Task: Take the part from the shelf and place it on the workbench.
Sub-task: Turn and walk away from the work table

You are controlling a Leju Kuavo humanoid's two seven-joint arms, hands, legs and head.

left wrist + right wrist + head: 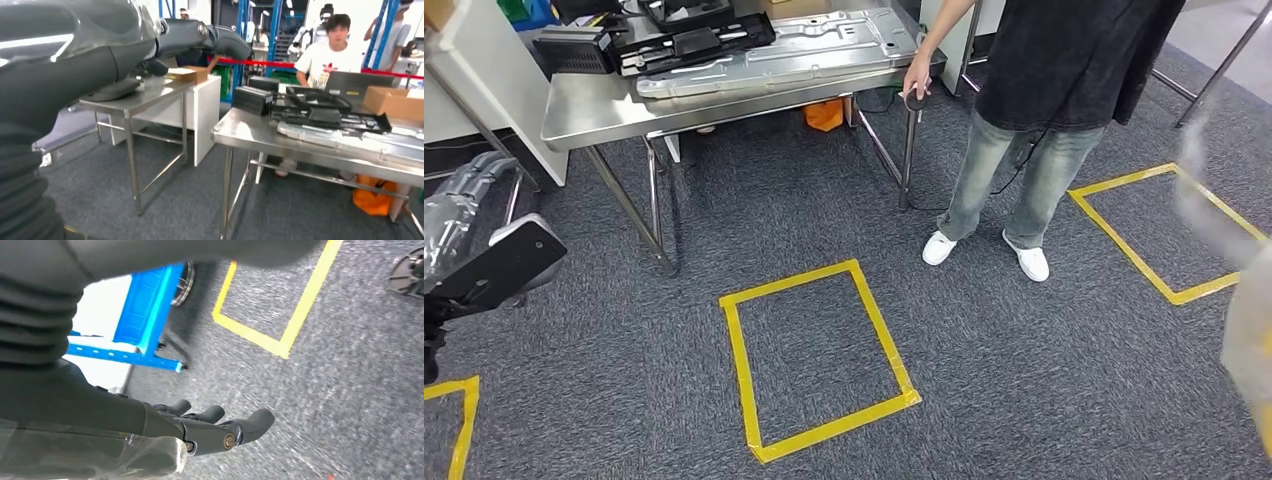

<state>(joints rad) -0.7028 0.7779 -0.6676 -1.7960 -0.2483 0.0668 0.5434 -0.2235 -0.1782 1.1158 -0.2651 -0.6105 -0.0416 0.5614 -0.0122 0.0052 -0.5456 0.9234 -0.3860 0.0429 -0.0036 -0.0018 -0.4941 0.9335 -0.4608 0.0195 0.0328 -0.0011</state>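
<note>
The steel workbench (594, 110) stands ahead at the far left, also seen in the left wrist view as the workbench (250, 135). My right arm in clear plastic wrap (1249, 320) shows blurred at the right edge of the head view. In the right wrist view the wrap lies against my right hand (210, 427), with fingers stretched out past it. My left arm (464, 230) hangs at the left edge. My left hand (200, 37) holds nothing, its fingers loosely extended.
Black trays (694, 45) and a silver metal plate (804, 50) lie on the workbench. A person (1034, 110) stands at its right end, hand on the corner. Yellow tape squares (809, 360) mark the grey carpet. A second steel table (135, 100) and blue shelving (145, 315) stand nearby.
</note>
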